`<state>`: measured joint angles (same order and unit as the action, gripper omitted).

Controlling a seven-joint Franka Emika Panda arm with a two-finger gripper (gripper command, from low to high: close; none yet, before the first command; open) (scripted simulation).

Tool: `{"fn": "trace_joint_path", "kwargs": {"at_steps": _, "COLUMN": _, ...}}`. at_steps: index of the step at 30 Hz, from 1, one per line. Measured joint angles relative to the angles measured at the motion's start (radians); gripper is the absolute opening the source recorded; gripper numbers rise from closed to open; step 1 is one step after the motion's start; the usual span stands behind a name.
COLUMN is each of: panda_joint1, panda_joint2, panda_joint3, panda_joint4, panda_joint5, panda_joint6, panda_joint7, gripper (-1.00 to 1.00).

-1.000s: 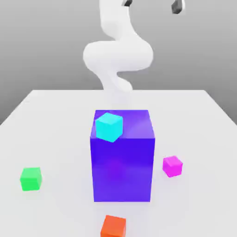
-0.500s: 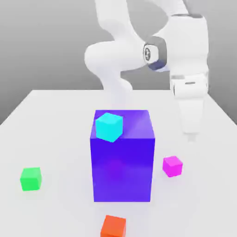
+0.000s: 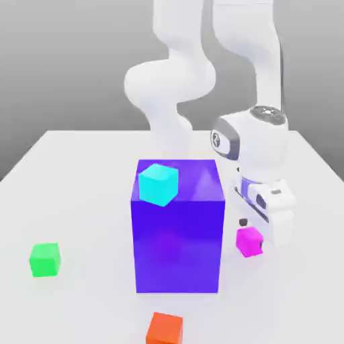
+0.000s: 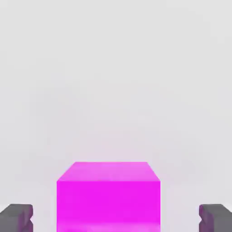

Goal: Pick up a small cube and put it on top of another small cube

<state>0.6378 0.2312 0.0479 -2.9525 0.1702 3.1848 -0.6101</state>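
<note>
White table: blue block, green, magenta, orange cubes (well apart)

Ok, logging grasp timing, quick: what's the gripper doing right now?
Gripper: open, holding nothing; its fingers stand either side of the magenta cube, apart from it.

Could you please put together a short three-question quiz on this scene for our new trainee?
1. True or false: the gripper is open, its fingertips apart on either side of the magenta cube.
2. Which small cube sits on top of the big blue-purple block? A) green cube B) cyan cube C) orange-red cube
3. Fill in: seen from the exterior view, the magenta cube rests on the table to the block's ____ side.

Key: 1 true; 2 B; 3 right.
</note>
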Motion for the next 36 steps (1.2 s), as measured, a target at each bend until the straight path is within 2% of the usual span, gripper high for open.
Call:
{"fn": "trace_joint_path", "kwargs": {"at_steps": 6, "panda_joint1": 0.003, "panda_joint2": 0.013, "panda_joint3": -0.002, "panda_joint4": 0.002, "panda_joint5": 0.000, "panda_joint6": 0.008, "panda_joint7": 0.001, "gripper": -1.00}}
{"fn": "trace_joint_path", "kwargs": {"at_steps": 10, "panda_joint1": -0.012, "panda_joint2": -0.084, "panda_joint3": 0.011, "panda_joint4": -0.013, "panda_joint5": 0.000, "panda_joint6": -0.072, "panda_joint7": -0.001, "gripper": -1.00}}
{"fn": "trace_joint_path", "kwargs": {"at_steps": 16, "panda_joint1": -0.035, "panda_joint2": -0.296, "panda_joint3": 0.001, "panda_joint4": -0.055, "panda_joint5": -0.127, "panda_joint6": -0.243, "panda_joint7": 0.095, "gripper": -1.00}}
{"fn": "trace_joint_path", "kwargs": {"at_steps": 22, "panda_joint1": -0.048, "panda_joint2": -0.210, "panda_joint3": -0.011, "panda_joint4": 0.124, "panda_joint5": -0.278, "panda_joint6": -0.283, "panda_joint7": 0.224, "gripper": -1.00}}
{"fn": "trace_joint_path", "kwargs": {"at_steps": 32, "panda_joint1": -0.244, "panda_joint2": -0.023, "panda_joint3": -0.250, "panda_joint4": 0.482, "panda_joint5": -0.353, "panda_joint6": -0.371, "panda_joint7": 0.359, "gripper": -1.00}}
{"fn": "trace_joint_path", "kwargs": {"at_steps": 36, "panda_joint1": -0.332, "panda_joint2": -0.016, "panda_joint3": -0.363, "panda_joint4": 0.524, "panda_joint5": -0.360, "panda_joint6": -0.408, "panda_joint7": 0.390, "gripper": -1.00}}
